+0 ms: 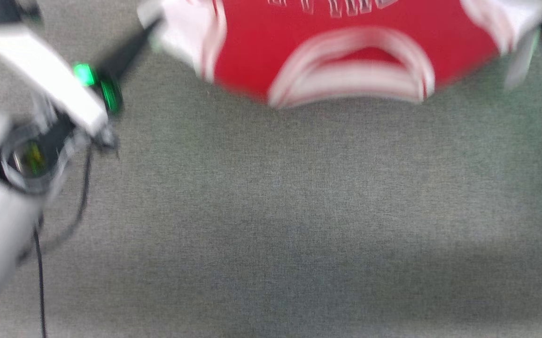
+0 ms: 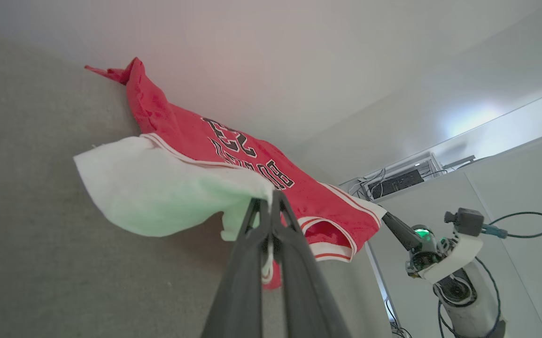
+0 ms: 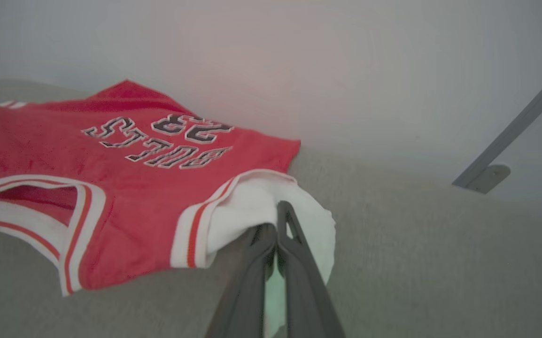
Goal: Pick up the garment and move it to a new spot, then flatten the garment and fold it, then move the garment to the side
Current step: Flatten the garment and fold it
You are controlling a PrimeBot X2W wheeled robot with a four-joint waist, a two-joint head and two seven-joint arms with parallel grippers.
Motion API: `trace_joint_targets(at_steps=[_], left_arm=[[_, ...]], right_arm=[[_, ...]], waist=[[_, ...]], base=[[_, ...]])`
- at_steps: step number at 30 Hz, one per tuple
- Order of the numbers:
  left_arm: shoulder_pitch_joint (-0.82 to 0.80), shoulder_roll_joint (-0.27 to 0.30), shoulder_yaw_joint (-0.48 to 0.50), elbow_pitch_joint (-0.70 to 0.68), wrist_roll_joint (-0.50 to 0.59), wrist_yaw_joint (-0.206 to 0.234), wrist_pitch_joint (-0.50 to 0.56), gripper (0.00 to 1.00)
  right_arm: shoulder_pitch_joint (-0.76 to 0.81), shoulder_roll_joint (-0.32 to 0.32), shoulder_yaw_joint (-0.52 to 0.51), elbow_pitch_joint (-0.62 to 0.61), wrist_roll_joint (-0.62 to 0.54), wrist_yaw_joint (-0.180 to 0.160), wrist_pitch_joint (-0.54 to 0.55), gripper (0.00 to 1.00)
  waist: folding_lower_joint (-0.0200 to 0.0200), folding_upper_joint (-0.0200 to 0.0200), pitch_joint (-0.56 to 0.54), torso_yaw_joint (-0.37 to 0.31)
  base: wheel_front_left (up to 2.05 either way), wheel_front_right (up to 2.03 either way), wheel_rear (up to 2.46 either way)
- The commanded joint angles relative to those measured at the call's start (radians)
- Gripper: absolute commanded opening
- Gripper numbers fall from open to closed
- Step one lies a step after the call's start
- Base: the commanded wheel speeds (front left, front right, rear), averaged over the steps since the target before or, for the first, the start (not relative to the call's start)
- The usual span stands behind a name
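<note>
One garment is being held spread over the far part of the grey table, its hem apparently reaching the edge by the wall. One white sleeve is being gripped by the closed left tool, the other by the closed right tool. Wide bare table is being left open below the collar.

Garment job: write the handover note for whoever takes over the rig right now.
Left gripper: shut on a white sleeve of the garment.
Right gripper: shut on the other white sleeve.
Garment: stretched between them, lettering up, collar nearest the robot, over the grey surface.
Done: gripped by both sleeves.
Left: lay it down, flatten, fold, move it aside.
</note>
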Motion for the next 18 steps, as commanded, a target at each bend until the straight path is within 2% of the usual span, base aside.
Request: trace_joint_targets(at_steps=[1,5,9,15,18], left_arm=[[0.046,0.012,0.011,-0.037,-0.005,0.000,-0.001,0.00],[0.233,0.058,-0.023,-0.122,0.053,0.000,-0.004,0.00],[0.377,0.095,-0.061,-0.179,0.107,0.000,-0.032,0.00],[0.504,0.152,-0.093,-0.236,0.163,0.000,-0.086,0.00],[0.557,0.188,-0.092,-0.284,0.157,0.000,-0.118,0.00]], right_arm=[[0.059,-0.023,-0.010,-0.040,0.019,0.000,0.028,0.00],[0.299,-0.075,-0.066,-0.183,0.063,0.000,0.136,0.00],[0.508,-0.081,-0.136,-0.304,0.085,0.000,0.233,0.00],[0.752,-0.046,-0.274,-0.455,0.071,0.000,0.352,0.00],[0.860,-0.023,-0.330,-0.535,0.063,0.000,0.416,0.00]], waist=[[0.0000,0.0000,-0.011,0.002],[0.0000,0.0000,-0.052,0.013],[0.0000,0.0000,-0.094,0.022],[0.0000,0.0000,-0.130,0.043],[0.0000,0.0000,-0.137,0.048]], base=[[0.00,0.00,0.00],[0.00,0.00,0.00],[0.00,0.00,0.00],[0.00,0.00,0.00],[0.00,0.00,0.00]])
